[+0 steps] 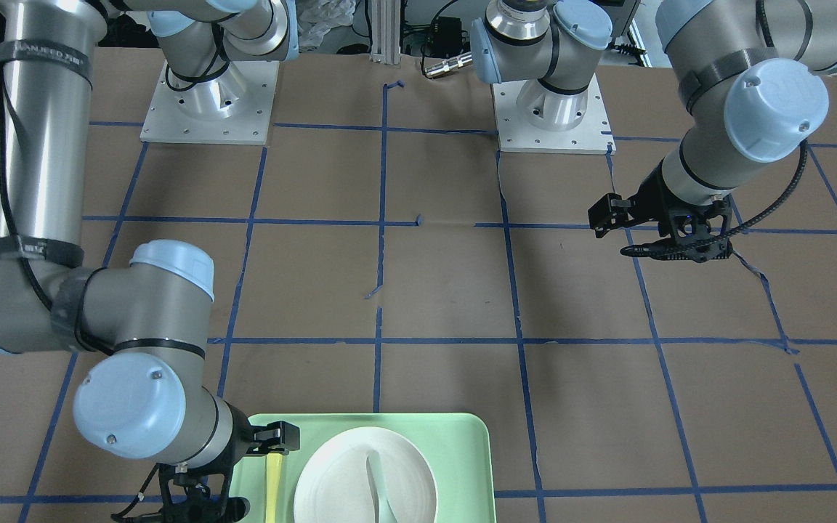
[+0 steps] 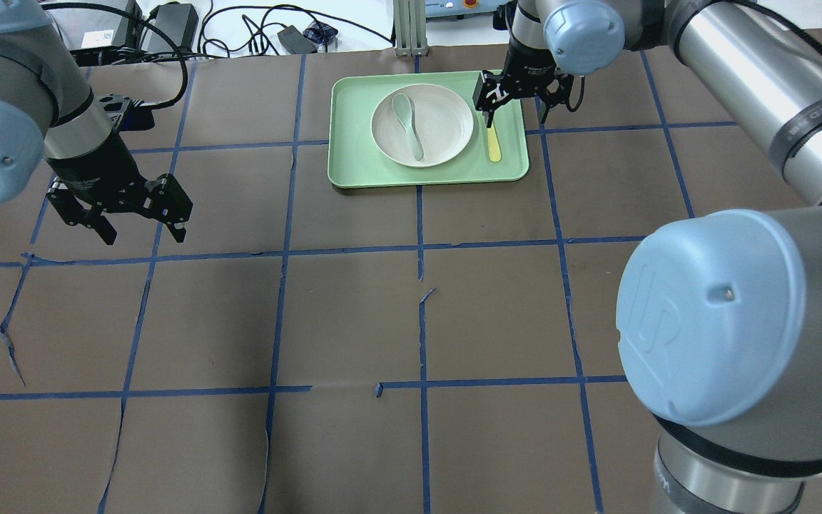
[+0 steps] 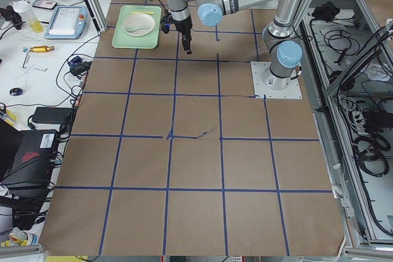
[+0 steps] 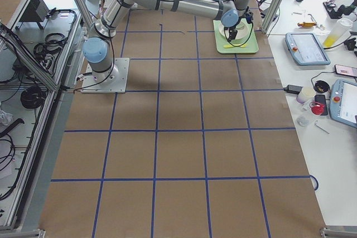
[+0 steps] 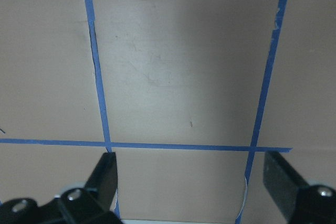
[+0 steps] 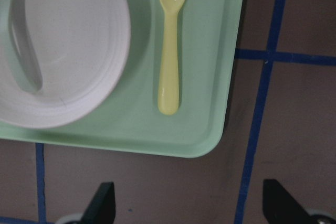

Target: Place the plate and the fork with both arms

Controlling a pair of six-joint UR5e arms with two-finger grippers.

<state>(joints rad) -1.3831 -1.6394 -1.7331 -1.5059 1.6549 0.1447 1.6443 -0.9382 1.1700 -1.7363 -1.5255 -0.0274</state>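
Note:
The off-white plate (image 2: 447, 121) sits on a mint-green tray (image 2: 354, 157) at the far middle of the table. The pale-yellow fork (image 2: 493, 143) lies flat on the tray, just right of the plate. My right gripper (image 2: 518, 114) hovers open and empty over the fork's side of the tray. In the right wrist view the fork (image 6: 169, 51) and plate (image 6: 68, 51) lie ahead of the open fingers (image 6: 105, 200). My left gripper (image 2: 143, 235) is open and empty over bare table far to the left, also in the left wrist view (image 5: 191, 182).
A grey-green spoon (image 2: 409, 125) lies in the plate. Both arm bases stand on metal plates (image 1: 208, 109) at the robot's side. Blue tape lines grid the brown table cover, torn in places. Cables lie beyond the table's far edge.

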